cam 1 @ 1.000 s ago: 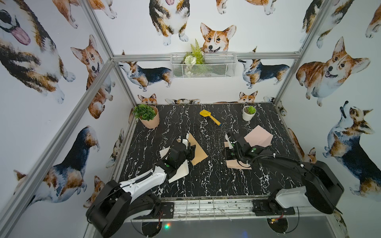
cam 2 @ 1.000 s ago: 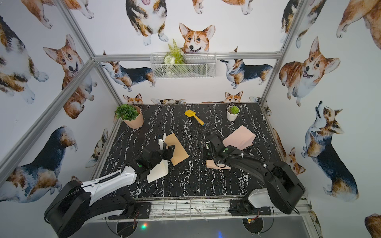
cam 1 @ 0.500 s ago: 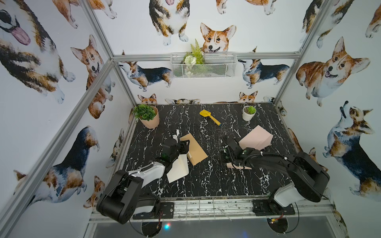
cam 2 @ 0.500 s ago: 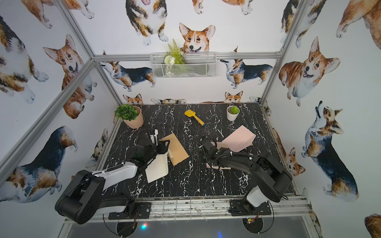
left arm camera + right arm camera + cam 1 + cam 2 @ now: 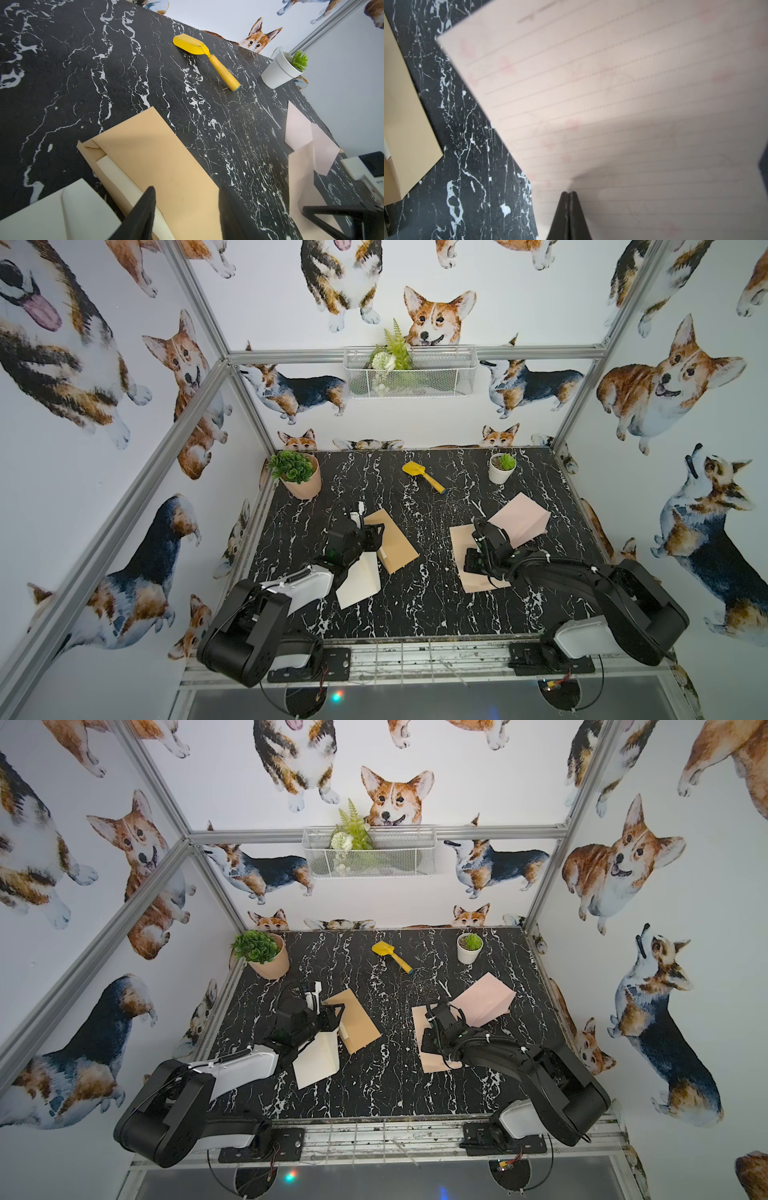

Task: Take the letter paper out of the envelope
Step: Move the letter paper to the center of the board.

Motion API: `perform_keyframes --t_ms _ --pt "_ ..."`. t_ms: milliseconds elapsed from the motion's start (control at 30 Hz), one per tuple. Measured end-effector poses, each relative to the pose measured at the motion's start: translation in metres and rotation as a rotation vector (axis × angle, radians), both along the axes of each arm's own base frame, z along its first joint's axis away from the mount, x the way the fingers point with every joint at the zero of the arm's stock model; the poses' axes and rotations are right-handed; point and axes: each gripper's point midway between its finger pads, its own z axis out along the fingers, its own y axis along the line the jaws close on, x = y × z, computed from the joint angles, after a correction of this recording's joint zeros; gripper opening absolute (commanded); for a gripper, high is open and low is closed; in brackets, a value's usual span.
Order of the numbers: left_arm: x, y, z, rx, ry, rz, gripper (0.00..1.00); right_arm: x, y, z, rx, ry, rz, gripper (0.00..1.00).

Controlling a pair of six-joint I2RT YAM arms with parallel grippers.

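My right gripper (image 5: 568, 193) is pinched shut on the pink lined letter paper (image 5: 612, 93), held tilted at the near left edge of the pink envelope (image 5: 459, 543). Left of that envelope, my left gripper (image 5: 186, 191) has its fingers (image 5: 145, 207) partly open over the brown envelope (image 5: 166, 149).

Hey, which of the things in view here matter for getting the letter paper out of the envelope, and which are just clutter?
In the job:
pink letter paper, pinched by the right gripper
pink envelope
tan envelope
white paper
left gripper, open over the tan envelope

Just lying about:
yellow shovel
white pot
terracotta plant pot
wire basket
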Motion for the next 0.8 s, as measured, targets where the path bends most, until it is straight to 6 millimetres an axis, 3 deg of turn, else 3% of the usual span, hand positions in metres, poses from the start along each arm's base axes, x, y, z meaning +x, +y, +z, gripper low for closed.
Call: perform_keyframes --t_ms 233,500,800 --pt "0.0 -0.005 0.002 -0.019 -0.007 -0.022 0.5 0.02 -0.038 -0.004 0.107 -0.009 -0.173 0.0" --pt "0.0 -0.008 0.006 -0.035 -0.017 -0.035 0.49 0.038 -0.074 -0.002 0.07 0.004 -0.26 0.0" --pt "-0.002 -0.009 0.007 -0.04 -0.021 -0.042 0.49 0.087 -0.071 -0.003 0.048 -0.04 -0.222 0.0"
